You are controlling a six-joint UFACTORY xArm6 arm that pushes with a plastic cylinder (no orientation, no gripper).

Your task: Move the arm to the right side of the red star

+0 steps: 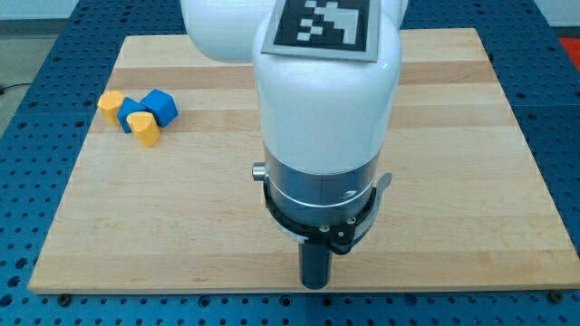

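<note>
Wooden board point(471, 181) on blue pegboard table point(27, 226). Arm body point(326, 100) filled centre of view. My tip point(314, 284) down near board's bottom edge, touching nothing; no jaws, only a bare rod, nothing held.

Red star not visible anywhere; possibly hidden behind arm, cannot tell.

Cluster at view's left: yellow block point(111, 106), blue block point(160, 104), second blue block point(132, 112) between them, yellow heart-like block point(144, 129) below, all touching or nearly so. Well apart from tip.

Judged: star small, light, rigid, likely to slide at slightest nudge. No hold needed; approach wide, stop just beside its right points without contact.
</note>
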